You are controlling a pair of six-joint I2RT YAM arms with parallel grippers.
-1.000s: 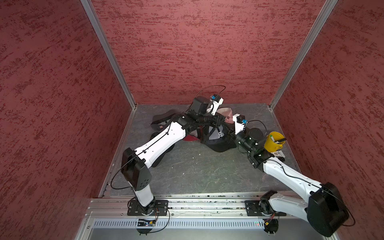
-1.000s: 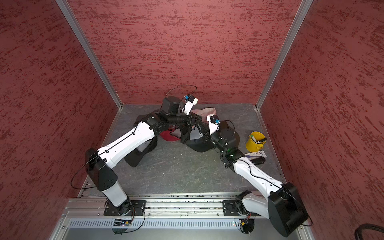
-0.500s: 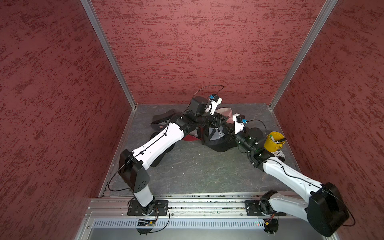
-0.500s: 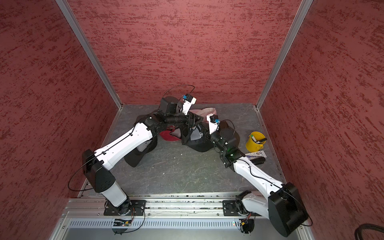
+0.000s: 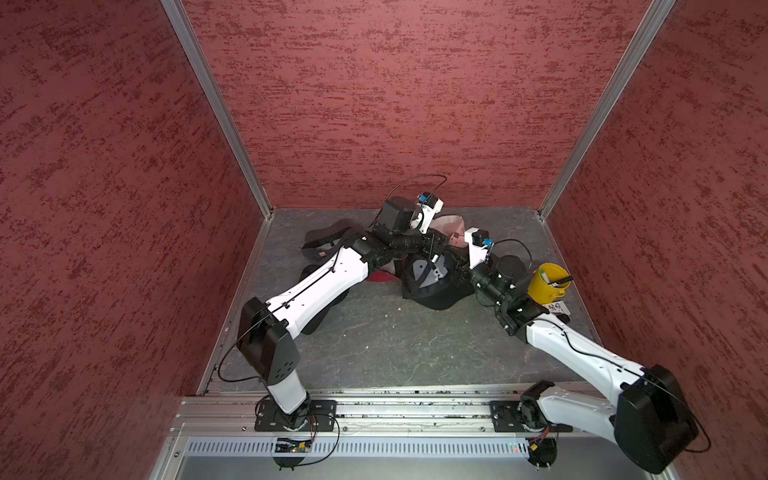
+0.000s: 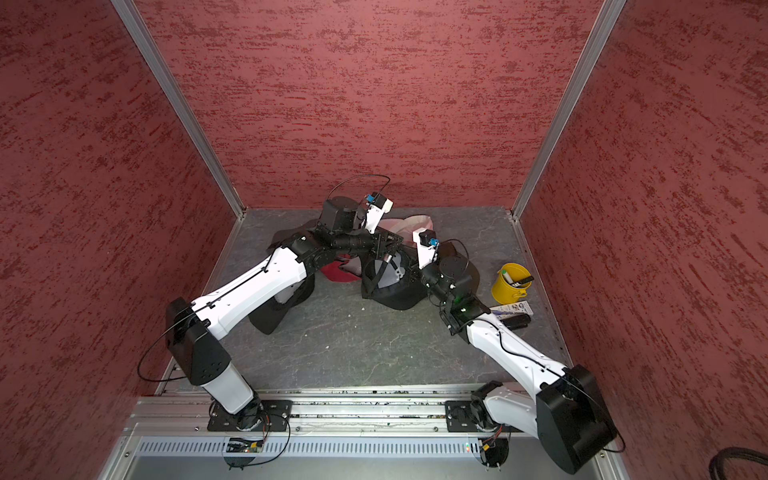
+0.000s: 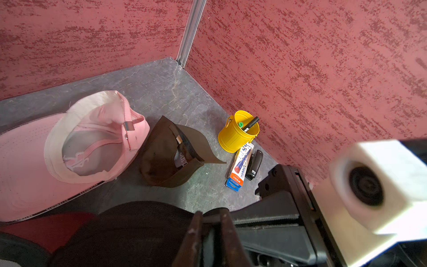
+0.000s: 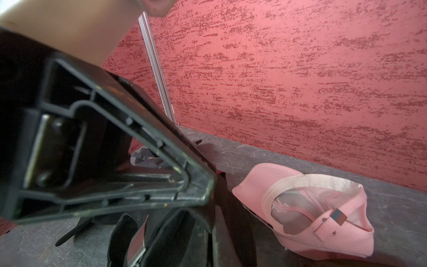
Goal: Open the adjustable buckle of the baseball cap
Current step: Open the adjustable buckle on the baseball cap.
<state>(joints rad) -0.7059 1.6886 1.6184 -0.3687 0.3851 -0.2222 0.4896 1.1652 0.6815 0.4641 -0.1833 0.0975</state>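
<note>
The black baseball cap (image 5: 432, 286) is held up in the air over mid-table, opening toward the front. Its silver buckle (image 6: 388, 257) sits on the back strap and also shows in the right wrist view as the buckle (image 8: 136, 245). My left gripper (image 5: 435, 251) reaches in from the left just above the buckle. In the left wrist view the left gripper (image 7: 211, 215) is shut on a dark strap of the cap (image 7: 129, 233). My right gripper (image 5: 459, 267) comes from the right, shut on the cap's back edge; its fingers (image 8: 221, 231) are pressed together.
A pink cap (image 5: 451, 224) lies upside down at the back, a brown cap (image 7: 166, 159) beside it. Right side: a yellow bucket (image 5: 546, 284) with markers, a pen box (image 7: 240, 166), a stapler (image 7: 254, 165). A red cap (image 5: 382, 276) and dark caps (image 5: 324, 245) lie left.
My left arm has shifted slightly at the black cap, its wrist edging toward the front. The right arm stays where it was; the cap has shifted slightly toward the front.
</note>
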